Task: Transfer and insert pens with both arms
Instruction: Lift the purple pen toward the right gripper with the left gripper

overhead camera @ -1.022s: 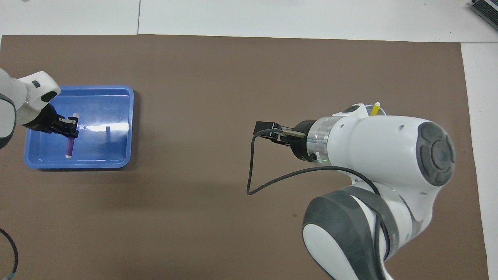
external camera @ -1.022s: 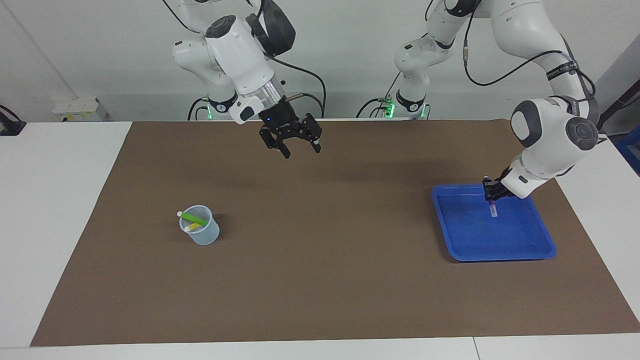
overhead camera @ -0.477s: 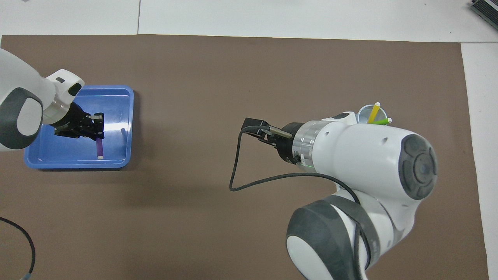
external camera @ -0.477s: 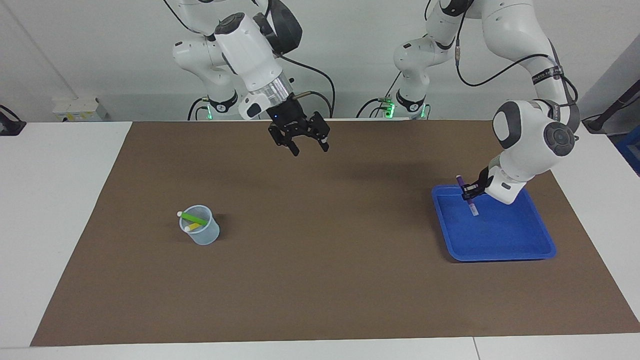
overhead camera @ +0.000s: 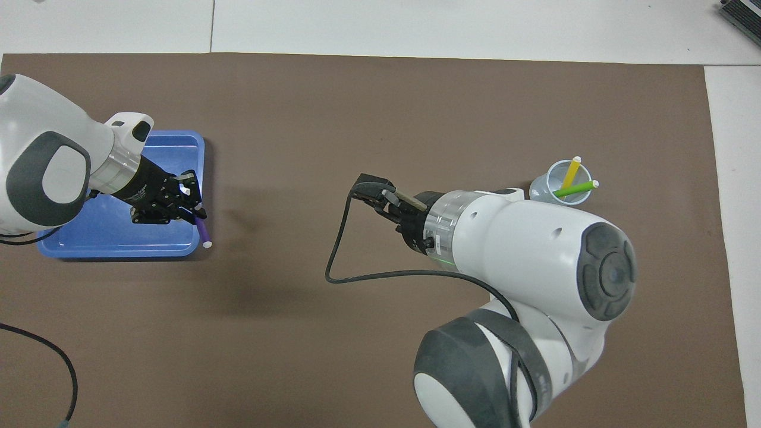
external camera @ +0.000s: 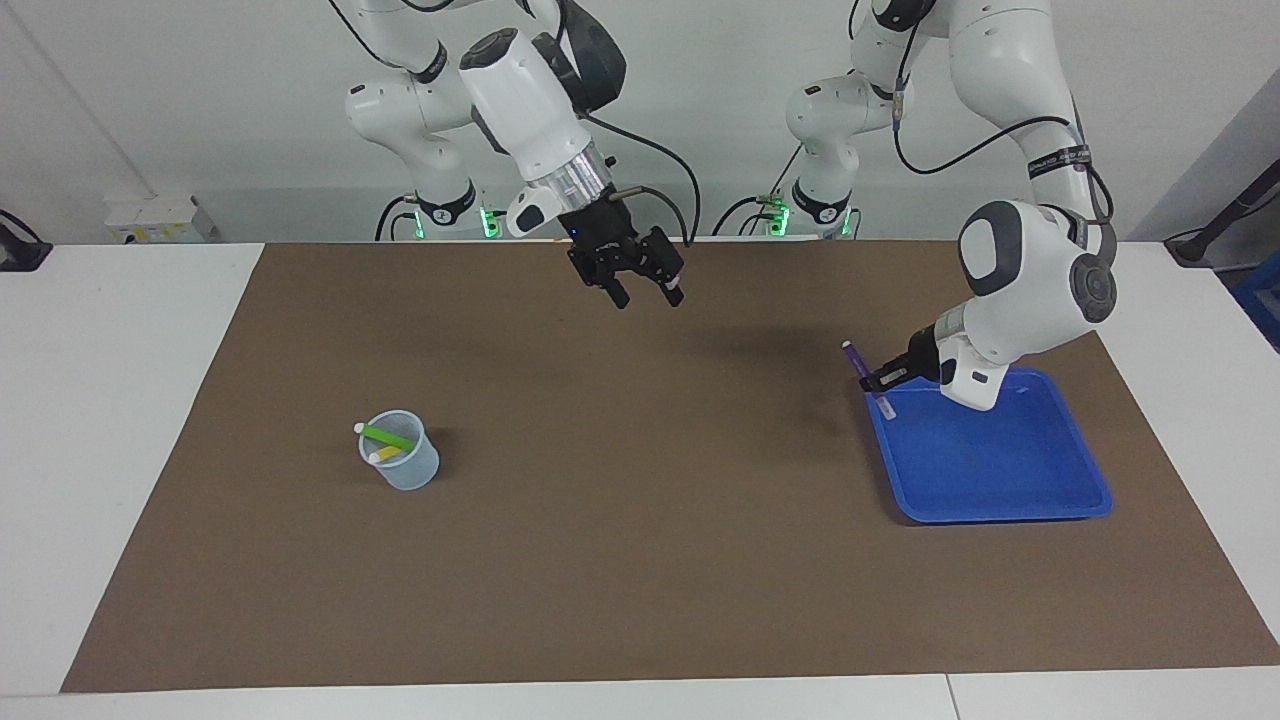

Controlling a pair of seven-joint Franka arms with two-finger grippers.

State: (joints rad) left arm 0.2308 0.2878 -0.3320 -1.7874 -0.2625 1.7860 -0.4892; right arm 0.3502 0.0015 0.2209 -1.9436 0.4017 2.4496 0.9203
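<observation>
The purple pen (external camera: 866, 372) is clamped, tilted, in the left end effector (external camera: 880, 380) over the blue tray's (external camera: 1000, 470) edge, lifted clear for handover. Your right end effector (external camera: 645, 291) hangs with fingers apart above the desk (external camera: 640, 560), ready to receive. The yellow pen (overhead camera: 571, 172) and green pen (overhead camera: 574, 189) already stand in the cup (overhead camera: 550, 191).

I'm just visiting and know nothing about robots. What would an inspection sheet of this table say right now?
Surface: brown mat on a white table.
Job's things: green pen and yellow pen stand in the clear cup; purple pen is held tilted over the rim of the blue tray.
Clutter: nothing seen.
Grippers: left gripper shut on the purple pen; right gripper open, up over the mat, holding nothing.
Cables: black cables run along both arms; none lies on the mat.
Surroundings: white wall; small box at the table's edge.
</observation>
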